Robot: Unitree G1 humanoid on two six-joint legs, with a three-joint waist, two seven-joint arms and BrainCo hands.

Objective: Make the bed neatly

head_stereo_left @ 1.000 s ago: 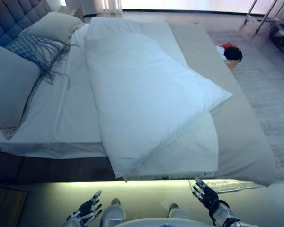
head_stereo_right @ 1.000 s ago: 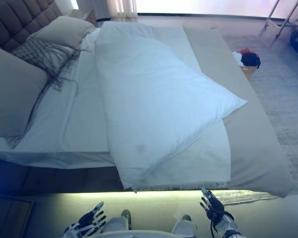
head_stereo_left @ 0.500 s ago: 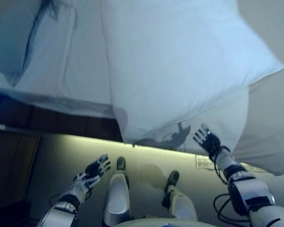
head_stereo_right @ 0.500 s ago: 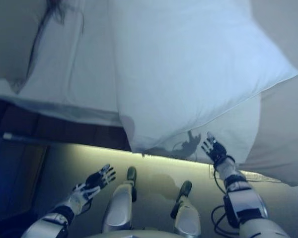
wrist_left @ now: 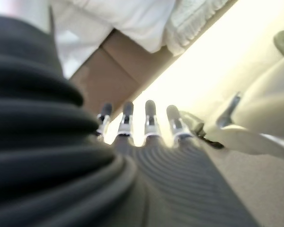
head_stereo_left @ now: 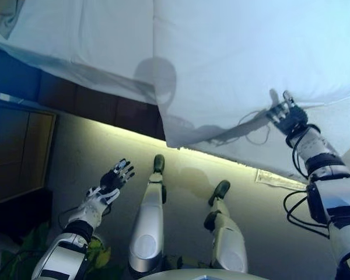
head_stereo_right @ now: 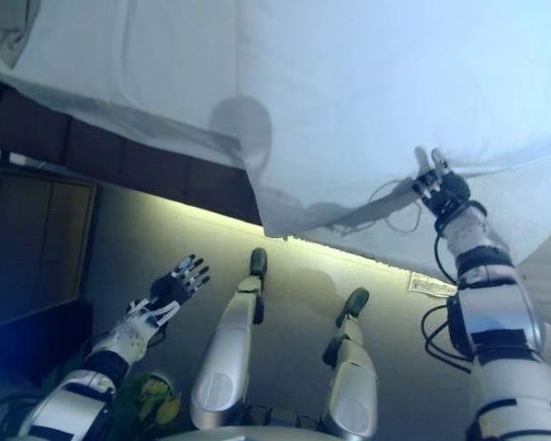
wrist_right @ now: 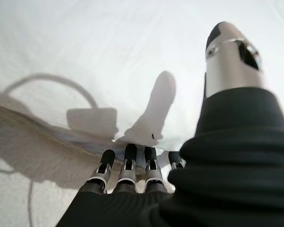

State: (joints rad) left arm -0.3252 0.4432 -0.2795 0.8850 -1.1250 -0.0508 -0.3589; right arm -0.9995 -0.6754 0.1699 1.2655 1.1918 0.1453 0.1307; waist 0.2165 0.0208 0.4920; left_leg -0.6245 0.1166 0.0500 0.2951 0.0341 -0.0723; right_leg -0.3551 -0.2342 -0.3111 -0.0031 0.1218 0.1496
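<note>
A white duvet [head_stereo_left: 251, 52] lies askew on the bed, one corner [head_stereo_left: 178, 131] hanging over the near edge. A white sheet [head_stereo_left: 76, 35] covers the mattress to its left. My right hand [head_stereo_left: 289, 116] is at the duvet's lower edge with straight fingers. In the right wrist view its fingertips [wrist_right: 128, 153] touch the fold where the duvet [wrist_right: 109, 52] meets a beige woven cover [wrist_right: 23, 137], with the thumb [wrist_right: 232, 52] lifted clear. My left hand [head_stereo_left: 114, 178] is open over the floor, well short of the bed, and holds nothing; its straight fingers [wrist_left: 149, 113] show in the left wrist view.
The dark bed frame [head_stereo_left: 87, 96] has a lit strip under it. A wooden cabinet [head_stereo_left: 17, 151] stands at the left. The edge of a pale rug shows on the floor near the bed. Green leaves [head_stereo_left: 102, 256] show at the bottom left.
The camera has tilted down and come closer to the bed. My right hand has moved to the duvet's lower edge. The left hand stays low and open.
</note>
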